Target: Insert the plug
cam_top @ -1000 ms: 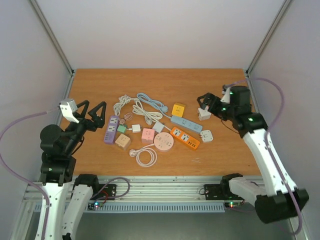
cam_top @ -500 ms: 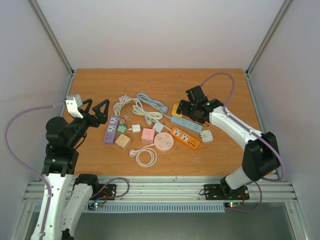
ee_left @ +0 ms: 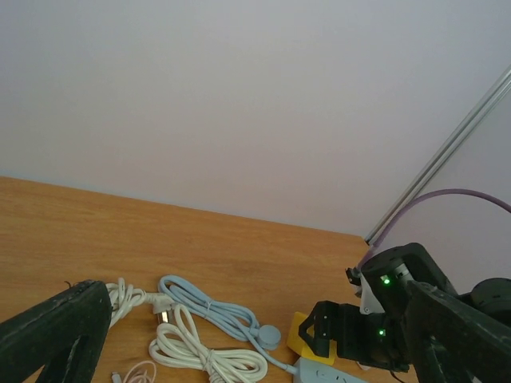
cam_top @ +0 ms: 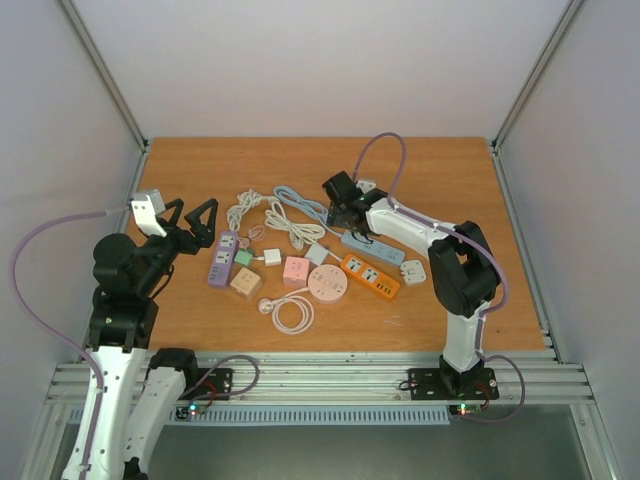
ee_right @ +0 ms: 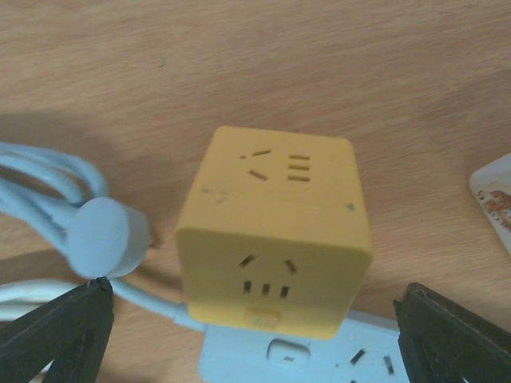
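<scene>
Toward the far edge, the right claw [ee_right: 254,291] hangs open over the yellow cube [ee_right: 275,231]. The blue plug [ee_right: 104,237] lies loose beside it, not in yet. The left claw [cam_top: 190,208] is open too.

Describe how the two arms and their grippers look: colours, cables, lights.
Both the left arm and right arm have white links with black joints. Each trails a lilac cable. The left gripper and right gripper have black tapered fingers. Green lights glow on the right wrist; a white camera box tops the left.
</scene>
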You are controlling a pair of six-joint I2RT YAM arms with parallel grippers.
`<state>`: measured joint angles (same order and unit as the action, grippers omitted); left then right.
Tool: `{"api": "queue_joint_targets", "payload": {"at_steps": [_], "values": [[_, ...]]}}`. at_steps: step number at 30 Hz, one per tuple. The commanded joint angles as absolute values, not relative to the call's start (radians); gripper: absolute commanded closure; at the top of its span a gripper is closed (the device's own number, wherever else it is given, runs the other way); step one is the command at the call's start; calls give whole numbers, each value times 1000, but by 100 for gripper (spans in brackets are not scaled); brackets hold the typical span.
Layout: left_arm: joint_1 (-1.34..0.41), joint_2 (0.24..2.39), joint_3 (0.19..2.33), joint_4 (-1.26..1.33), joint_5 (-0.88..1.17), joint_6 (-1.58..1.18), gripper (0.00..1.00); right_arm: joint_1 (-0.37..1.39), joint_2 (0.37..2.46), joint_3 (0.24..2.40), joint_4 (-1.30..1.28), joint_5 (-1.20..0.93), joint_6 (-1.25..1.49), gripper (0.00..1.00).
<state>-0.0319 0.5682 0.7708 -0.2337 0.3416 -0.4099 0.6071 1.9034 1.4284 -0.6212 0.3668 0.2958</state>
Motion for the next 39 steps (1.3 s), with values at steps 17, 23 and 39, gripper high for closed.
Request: {"api": "queue_joint_targets", "payload": {"at_steps": [17,23,39], "values": [[-26,564,760,-188,310,-380,1,604,2026,1541,-685,506,288,39],[-26,603,755,-155,375,-403,1,579,1897,1484,-591,347,163,49],[-103,1048,964,-339,728,-549,1,509,1516,1285,-401,-613,103,51]]}}
